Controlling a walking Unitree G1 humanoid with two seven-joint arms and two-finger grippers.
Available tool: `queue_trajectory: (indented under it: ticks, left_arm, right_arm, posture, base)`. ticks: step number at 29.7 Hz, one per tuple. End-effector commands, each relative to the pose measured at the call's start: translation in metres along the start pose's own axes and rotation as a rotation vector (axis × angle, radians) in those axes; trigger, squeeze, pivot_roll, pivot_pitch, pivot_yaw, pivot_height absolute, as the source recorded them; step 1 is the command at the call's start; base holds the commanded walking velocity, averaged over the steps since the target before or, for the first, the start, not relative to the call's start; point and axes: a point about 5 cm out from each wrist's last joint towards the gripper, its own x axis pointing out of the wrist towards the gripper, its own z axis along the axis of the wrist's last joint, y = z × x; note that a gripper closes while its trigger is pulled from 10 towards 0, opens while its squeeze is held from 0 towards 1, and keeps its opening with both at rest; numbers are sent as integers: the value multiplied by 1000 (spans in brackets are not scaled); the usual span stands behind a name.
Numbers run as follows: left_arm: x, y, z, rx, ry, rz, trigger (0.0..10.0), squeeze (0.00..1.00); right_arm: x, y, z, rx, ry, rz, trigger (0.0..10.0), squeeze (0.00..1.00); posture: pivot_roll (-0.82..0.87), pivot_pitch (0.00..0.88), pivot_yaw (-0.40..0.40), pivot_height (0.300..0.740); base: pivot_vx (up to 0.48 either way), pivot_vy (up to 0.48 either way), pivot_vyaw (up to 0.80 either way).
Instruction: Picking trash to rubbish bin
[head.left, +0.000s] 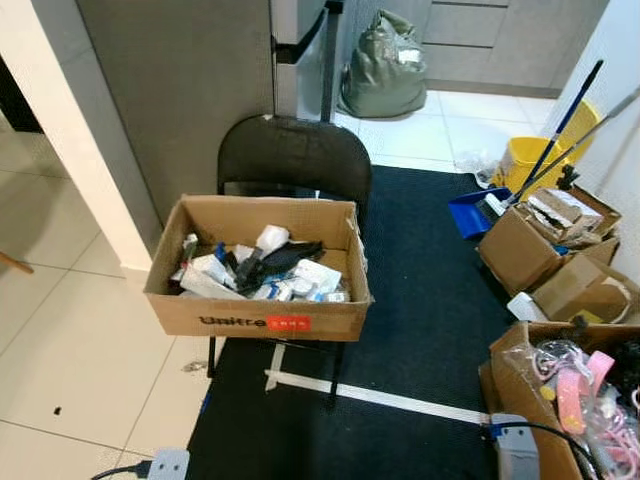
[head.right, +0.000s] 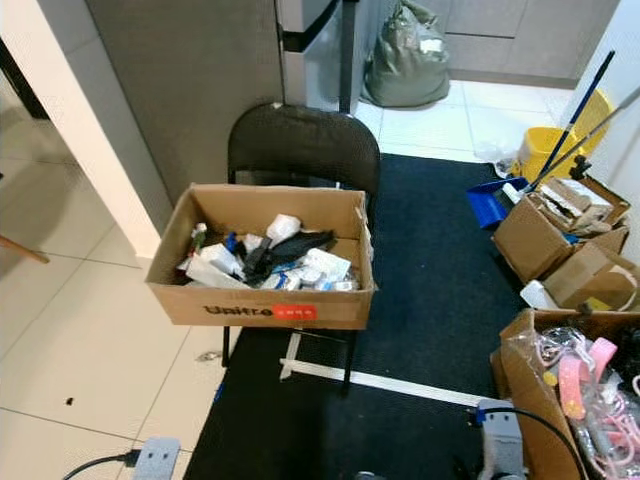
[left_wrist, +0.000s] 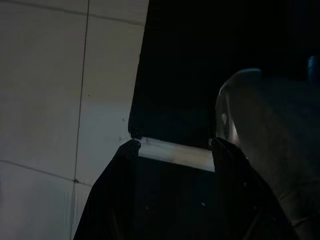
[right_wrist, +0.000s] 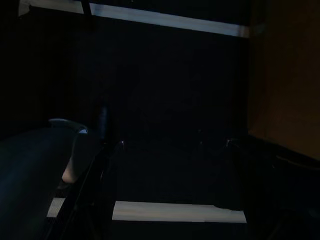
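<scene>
Looking forward and down from head height, both eye views, onto a cardboard box (head.left: 262, 312) on a black chair (head.left: 294, 152). Nearly the same scene in both, slightly offset. Wrist views aimed low and close at the dark mat (right_wrist: 170, 85) and white tape strip (left_wrist: 175, 154).

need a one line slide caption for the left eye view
Cardboard box full of trash sits on a black chair at the edge of a dark rug.

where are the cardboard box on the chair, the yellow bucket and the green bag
cardboard box (head.left: 250, 318), left eye view, on its front wall
yellow bucket (head.left: 524, 160), left eye view, on its side wall
green bag (head.left: 383, 70), left eye view, on its bulging middle
</scene>
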Motion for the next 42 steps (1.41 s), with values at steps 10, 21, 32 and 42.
queue_trajectory:
  ticks: [10, 21, 32, 42]
  left_arm:
    - [-4, -15, -17, -11, 50, -36, 10000, 0]
    - [-2, -15, -10, 30, 40, -49, 10000, 0]
    - [4, -13, 16, 79, -12, -62, 10000, 0]
    - [3, -8, 13, 134, 2, -75, 10000, 0]
  right_arm:
    - [3, 1, 10, -39, -3, 10, 10000, 0]
    - [2, -6, 17, -30, -27, -16, 10000, 0]
    - [0, -15, 16, 24, -34, -58, 10000, 0]
    - [-1, -9, 4, 81, -31, -66, 10000, 0]
  posture:
    - [19, 57, -69, 740]
    - [-17, 26, -49, 740]
    - [-62, 8, -7, 740]
    - [-107, 24, 44, 740]
  base:
    - [0, 0, 0]
    - [0, 0, 0]
    - [0, 0, 0]
    - [0, 0, 0]
